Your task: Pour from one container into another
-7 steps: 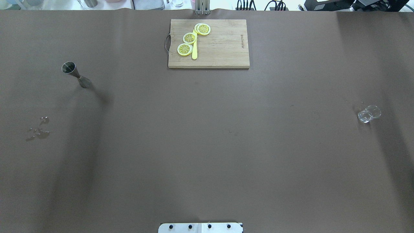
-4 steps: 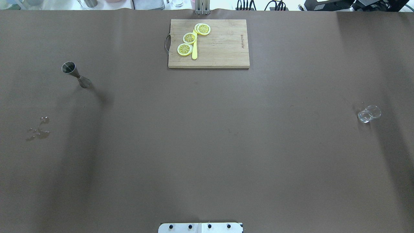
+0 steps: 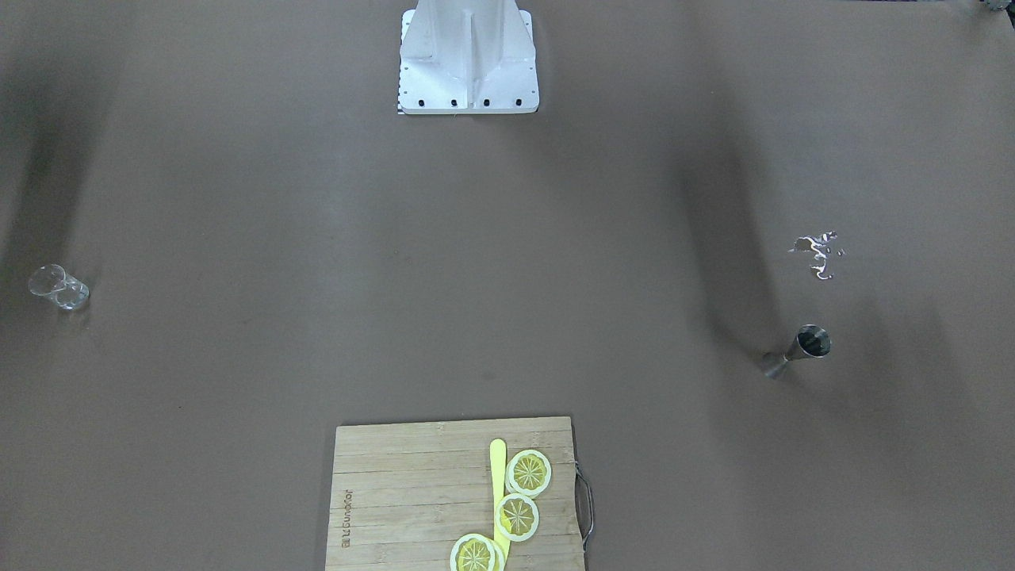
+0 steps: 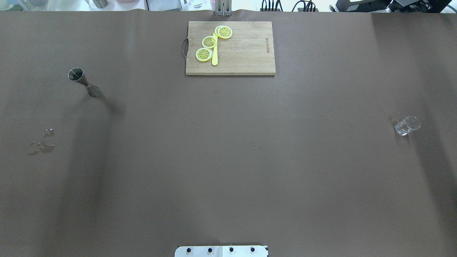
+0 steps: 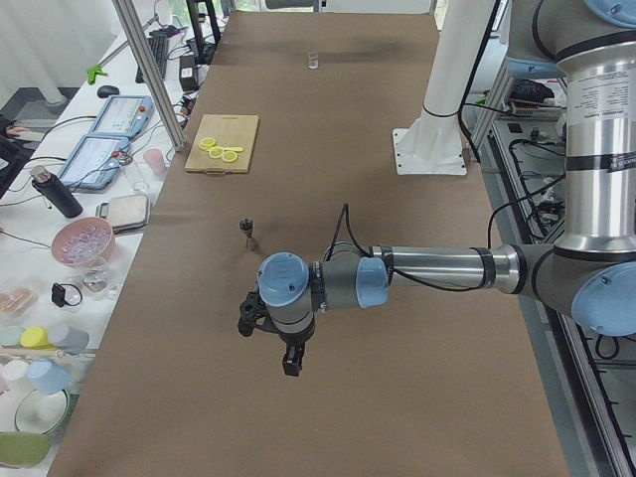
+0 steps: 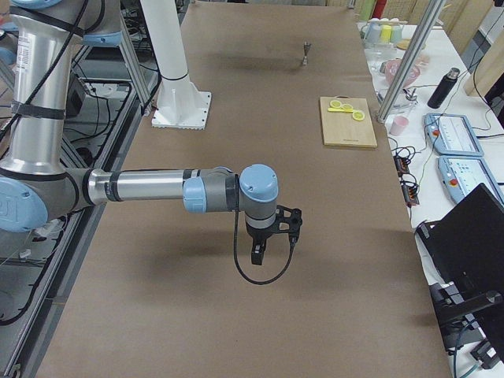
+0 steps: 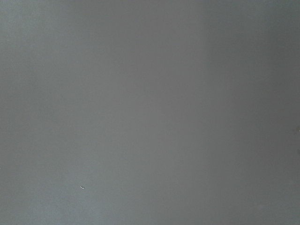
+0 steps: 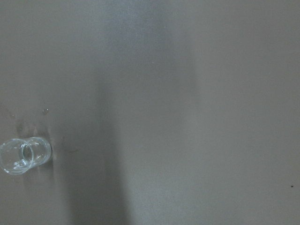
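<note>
1. Here we have the left arm reaching out long and low over the brown table cover (image 5: 417,397). Its forearm is near level and the wrist is turned so the left gripper (image 5: 289,361) points straight down above the cover
2. Wide or narrow? We cannot tell: it shows only in a side view, and its wrist camera gives us nothing but bare brown cover
3. The small shiny steel hourglass-shaped jigger (image 4: 82,81) stands upright on the robot's left part of the table. In the left side view it sits beyond the left gripper, well apart from it
4. Over to the right arm, and it's the same stretched pose, with the right gripper (image 6: 257,253) pointing down. This one is spread wide open
5. The small clear colourless glass cup (image 4: 407,125) stands far out on the robot's right. In the right wrist view it sits at the lower left edge, with tiny droplets just beside it
6. Jigger and glass cup are well apart, towards opposite ends of the table
7. At the far edge lies a pale wooden cutting board (image 4: 242,53) carrying four yellow lemon slices (image 4: 209,42) and a yellow stick-shaped utensil (image 4: 214,57). A small wet patch (image 4: 43,142) glistens near the jigger, on the robot's side of it
</note>
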You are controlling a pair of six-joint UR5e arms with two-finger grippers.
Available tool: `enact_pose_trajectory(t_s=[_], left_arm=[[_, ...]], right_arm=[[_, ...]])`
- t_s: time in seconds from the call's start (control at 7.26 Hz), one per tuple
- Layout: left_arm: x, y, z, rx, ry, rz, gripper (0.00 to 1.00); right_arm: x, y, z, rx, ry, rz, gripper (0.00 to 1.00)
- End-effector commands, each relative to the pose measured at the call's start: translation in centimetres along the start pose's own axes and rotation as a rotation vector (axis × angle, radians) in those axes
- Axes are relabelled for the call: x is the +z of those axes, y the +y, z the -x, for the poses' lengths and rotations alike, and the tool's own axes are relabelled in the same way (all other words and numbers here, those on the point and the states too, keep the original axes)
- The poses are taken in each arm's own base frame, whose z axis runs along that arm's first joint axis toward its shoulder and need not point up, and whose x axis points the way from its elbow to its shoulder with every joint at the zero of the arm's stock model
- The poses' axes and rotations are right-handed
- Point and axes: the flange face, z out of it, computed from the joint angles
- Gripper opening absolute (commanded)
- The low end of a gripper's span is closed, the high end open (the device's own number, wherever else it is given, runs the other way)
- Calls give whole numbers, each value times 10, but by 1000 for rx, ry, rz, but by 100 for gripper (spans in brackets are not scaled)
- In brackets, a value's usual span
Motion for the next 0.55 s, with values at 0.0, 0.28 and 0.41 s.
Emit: enact_pose_trajectory(t_s=[0.0, 0.28, 0.41], left_arm=[[-1, -2, -1, 2, 4, -3, 98], [-4, -7, -3, 6, 2, -8, 98], [-4, -7, -3, 9, 2, -8, 98]], right_arm=[[1, 0, 0, 1, -4, 3, 100], [1, 0, 0, -1, 1, 3, 100], [3, 0, 1, -4, 5, 6, 100]])
